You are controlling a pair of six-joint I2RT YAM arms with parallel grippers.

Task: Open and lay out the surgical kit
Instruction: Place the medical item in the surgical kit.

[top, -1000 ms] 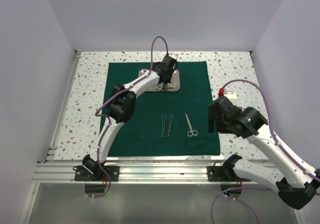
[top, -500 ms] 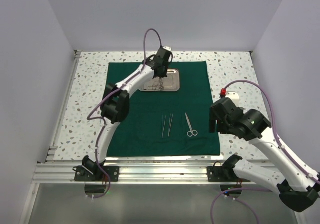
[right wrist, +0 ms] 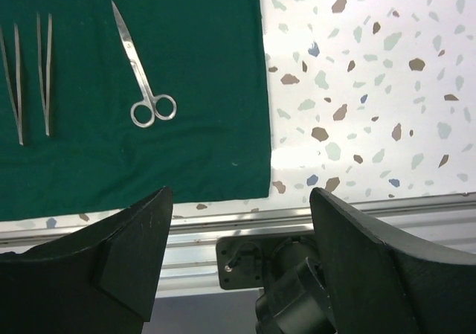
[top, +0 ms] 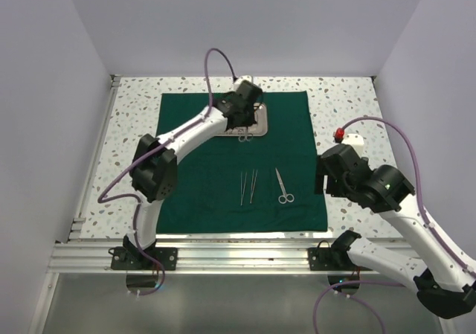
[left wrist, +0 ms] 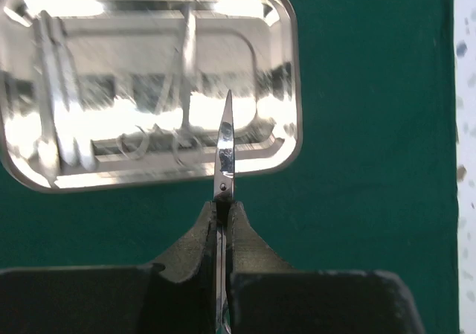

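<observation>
The dark green cloth (top: 201, 170) lies spread flat on the table. The steel tray (top: 261, 123) sits at its far middle; in the left wrist view the tray (left wrist: 286, 88) holds ring-handled forceps (left wrist: 181, 81) and tweezers (left wrist: 59, 103). My left gripper (top: 243, 115) hovers over the tray's near edge, shut (left wrist: 225, 204) on a pair of scissors (left wrist: 225, 152), blade pointing at the tray. Two tweezers (top: 242, 187) (top: 253, 185) and another pair of scissors (top: 282, 187) lie side by side on the cloth's near half. My right gripper (top: 326, 179) is open and empty (right wrist: 238, 200) beside the cloth's right edge.
The speckled table (top: 349, 111) surrounds the cloth. An aluminium rail (top: 238, 254) runs along the near edge and shows in the right wrist view (right wrist: 223, 226). White walls enclose the left, back and right sides.
My left gripper has turned and come slightly toward the near side of the tray, with the scissors now lifted in its jaws. The right arm has barely moved.
</observation>
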